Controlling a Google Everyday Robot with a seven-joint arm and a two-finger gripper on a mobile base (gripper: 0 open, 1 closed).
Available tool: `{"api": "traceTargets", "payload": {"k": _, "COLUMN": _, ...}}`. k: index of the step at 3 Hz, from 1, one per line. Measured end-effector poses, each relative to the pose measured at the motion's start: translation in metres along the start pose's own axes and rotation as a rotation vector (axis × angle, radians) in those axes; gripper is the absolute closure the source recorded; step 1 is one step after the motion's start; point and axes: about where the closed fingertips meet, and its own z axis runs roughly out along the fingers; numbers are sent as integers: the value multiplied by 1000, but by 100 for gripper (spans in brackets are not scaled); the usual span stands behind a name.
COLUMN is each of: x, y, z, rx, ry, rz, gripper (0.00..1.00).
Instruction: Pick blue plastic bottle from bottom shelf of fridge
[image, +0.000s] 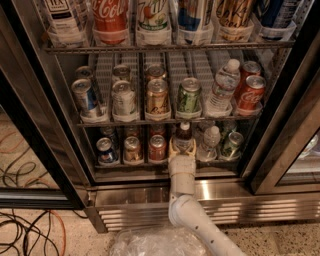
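The fridge stands open with its black-framed doors swung aside. On the bottom shelf, the blue plastic bottle stands upright in the middle lane; it has a white cap, a dark brown-red body and a pale label. My gripper reaches up from below into that lane, with its pale fingers on both sides of the bottle's lower body. The bottle's base is hidden behind the gripper.
Three cans stand left of the bottle and a clear ribbed water bottle and a green can right of it. The rack above holds cans and a water bottle. Cables lie on the floor at left. A clear plastic bag lies below.
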Motion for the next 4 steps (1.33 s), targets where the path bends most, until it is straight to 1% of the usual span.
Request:
{"api": "traceTargets", "payload": {"k": 1, "x": -15, "y": 0, "z": -3, "rx": -22, "ry": -32, "rz": -19, "gripper": 100}}
{"api": "traceTargets", "payload": {"k": 3, "x": -12, "y": -1, "z": -9, "rx": -27, "ry": -44, "rz": -38, "gripper": 100}}
{"api": "traceTargets", "payload": {"k": 4, "x": 5, "y": 5, "z": -14, "rx": -13, "ry": 2, "rz": -22, "gripper": 100}}
